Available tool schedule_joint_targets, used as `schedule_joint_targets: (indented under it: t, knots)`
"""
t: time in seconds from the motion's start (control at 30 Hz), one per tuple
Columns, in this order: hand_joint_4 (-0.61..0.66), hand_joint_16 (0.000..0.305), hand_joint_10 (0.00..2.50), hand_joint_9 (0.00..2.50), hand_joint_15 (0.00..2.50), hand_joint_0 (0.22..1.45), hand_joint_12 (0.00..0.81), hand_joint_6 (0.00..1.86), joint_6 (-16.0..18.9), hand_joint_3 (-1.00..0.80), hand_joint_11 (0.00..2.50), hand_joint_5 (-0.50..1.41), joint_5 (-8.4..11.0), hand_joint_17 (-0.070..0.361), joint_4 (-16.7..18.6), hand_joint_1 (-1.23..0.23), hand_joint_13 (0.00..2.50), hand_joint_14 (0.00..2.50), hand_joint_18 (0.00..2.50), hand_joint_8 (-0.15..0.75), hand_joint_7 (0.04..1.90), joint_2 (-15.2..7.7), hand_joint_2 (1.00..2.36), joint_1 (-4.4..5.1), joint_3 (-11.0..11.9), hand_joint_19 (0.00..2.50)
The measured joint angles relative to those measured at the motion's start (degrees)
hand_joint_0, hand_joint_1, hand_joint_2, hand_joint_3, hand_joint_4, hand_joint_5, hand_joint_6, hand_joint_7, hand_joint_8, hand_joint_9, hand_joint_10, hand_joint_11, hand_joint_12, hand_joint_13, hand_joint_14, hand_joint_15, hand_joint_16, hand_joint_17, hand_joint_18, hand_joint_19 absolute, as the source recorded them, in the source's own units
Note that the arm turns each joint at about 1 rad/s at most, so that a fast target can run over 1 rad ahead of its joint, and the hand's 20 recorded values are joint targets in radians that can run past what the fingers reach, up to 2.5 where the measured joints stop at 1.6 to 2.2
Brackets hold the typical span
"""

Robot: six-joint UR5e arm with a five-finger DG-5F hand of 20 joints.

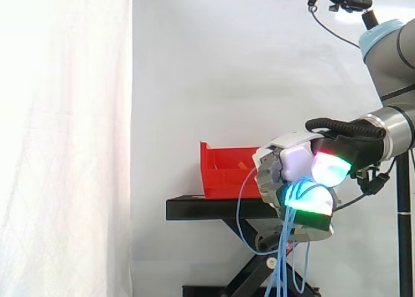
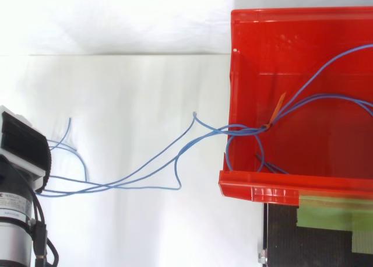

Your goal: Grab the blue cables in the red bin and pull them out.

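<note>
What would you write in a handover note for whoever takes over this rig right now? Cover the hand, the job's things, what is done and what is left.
Hand: shut on the blue cables, beside the black stand and clear of the red bin. Loose ends hang below it.
Things: the bin sits on the stand. The cables run from the hand over the bin's front rim and into it.
Done: cables grasped and partly drawn out.
Left: several strands lie inside the bin, so pull further away from it until they all clear the rim.
</note>
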Motion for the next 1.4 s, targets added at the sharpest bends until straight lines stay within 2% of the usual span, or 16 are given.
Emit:
schedule_joint_targets:
  t: [0.53,0.7,0.8,0.93,1.1,1.4]
  knots:
    - [0.14,0.044,0.02,1.05,1.54,0.88,0.317,0.55,0.0,-1.0,1.27,0.62,-0.26,0.1,0.3,-1.03,1.23,0.92,0.96,0.253,0.64,0.0,1.0,-0.04,0.3,1.23]
    - [0.13,0.045,0.02,1.05,1.53,0.84,0.32,0.53,0.0,-1.0,1.26,0.63,-0.26,0.101,0.2,-0.92,1.23,0.94,0.97,0.263,0.64,0.0,1.0,-0.03,0.3,1.23]
    - [0.13,0.045,0.02,1.05,1.51,0.82,0.325,0.48,0.0,-1.0,1.25,0.65,-0.26,0.102,0.2,-0.86,1.22,0.96,0.97,0.258,0.65,0.0,1.0,-0.03,0.3,1.22]
    - [0.15,0.046,0.02,1.05,1.48,0.79,0.328,0.26,0.0,-1.0,1.25,0.7,-0.26,0.104,0.3,-0.81,1.22,0.97,0.97,0.264,0.73,0.0,1.0,-0.02,0.3,1.21]
    - [0.16,0.047,0.03,1.05,1.49,0.78,0.331,0.12,0.0,-1.0,1.25,0.74,-0.26,0.106,0.3,-0.79,1.21,0.96,0.97,0.268,0.78,0.0,1.0,-0.02,0.3,1.21]
    - [0.17,0.048,0.02,1.08,1.5,0.76,0.331,0.0,0.0,-1.0,1.25,0.85,-0.26,0.107,0.3,-0.74,1.23,0.95,0.97,0.274,0.86,0.0,1.0,-0.02,0.3,1.21]
